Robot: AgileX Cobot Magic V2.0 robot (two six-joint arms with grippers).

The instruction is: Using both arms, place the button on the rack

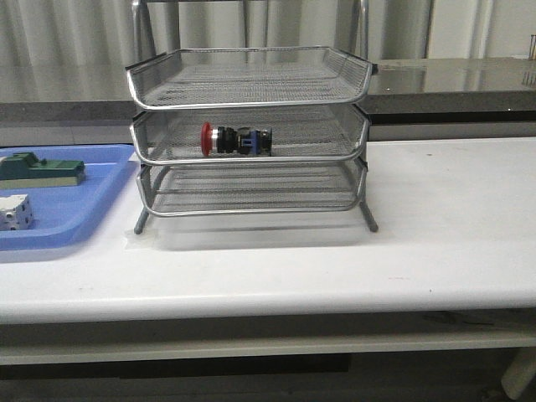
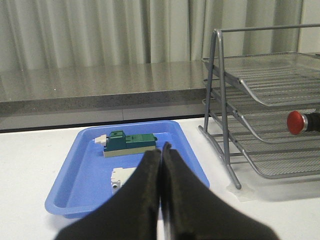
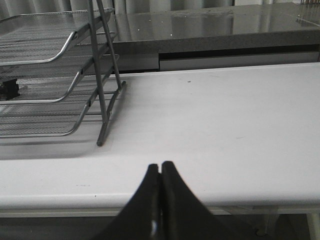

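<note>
The button (image 1: 235, 140) lies on its side in the middle tier of the silver wire rack (image 1: 251, 84), red head pointing left. From the left wrist view its red head (image 2: 296, 122) shows inside the rack (image 2: 260, 95). My left gripper (image 2: 161, 150) is shut and empty, hovering near the blue tray, apart from the rack. My right gripper (image 3: 160, 166) is shut and empty, off the table's front edge, well away from the rack (image 3: 55, 85). Neither arm shows in the front view.
A blue plastic tray (image 1: 100, 193) sits left of the rack, holding a green block (image 1: 42, 170) and a white block (image 1: 15, 211). In the left wrist view the tray (image 2: 175, 135) holds the green block (image 2: 127, 142) and white block (image 2: 122, 176). A grey counter (image 1: 452, 79) runs behind the table.
</note>
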